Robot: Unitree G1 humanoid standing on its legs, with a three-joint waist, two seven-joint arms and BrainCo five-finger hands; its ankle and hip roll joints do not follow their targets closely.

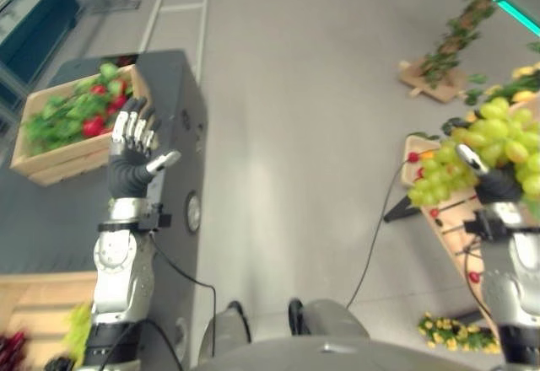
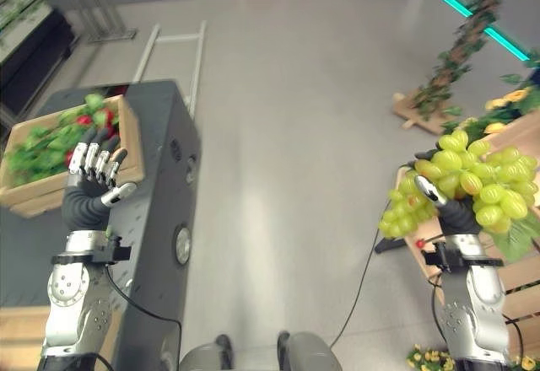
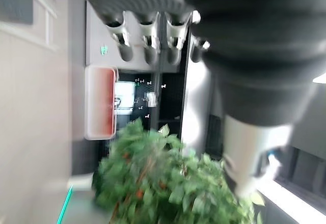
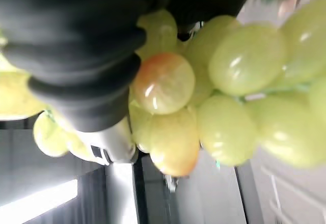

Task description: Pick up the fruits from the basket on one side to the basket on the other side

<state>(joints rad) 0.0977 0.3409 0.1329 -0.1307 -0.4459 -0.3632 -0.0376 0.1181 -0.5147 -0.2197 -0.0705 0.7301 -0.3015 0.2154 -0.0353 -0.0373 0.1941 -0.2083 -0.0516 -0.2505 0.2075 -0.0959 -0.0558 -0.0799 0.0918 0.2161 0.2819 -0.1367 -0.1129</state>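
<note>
Right robot hand point(image 2: 443, 205) raised, clasping green grape bunch point(image 2: 460, 184).
Left robot hand point(image 2: 94, 173) fingers straight, empty, before wooden crate point(image 2: 34, 194) on counter point(image 2: 160, 126).

Bright, even light on the pale floor point(image 2: 295, 118) — a soft glare streak runs down its middle. At one o'clock a teal strip point(image 1: 498, 2) glows. The crate point(image 1: 80, 122) at ten o'clock is smeared with motion blur. Up close the grapes point(image 4: 239, 81) carry small white highlights, soft-focused — the leaves point(image 3: 168, 188) blur too.
</note>
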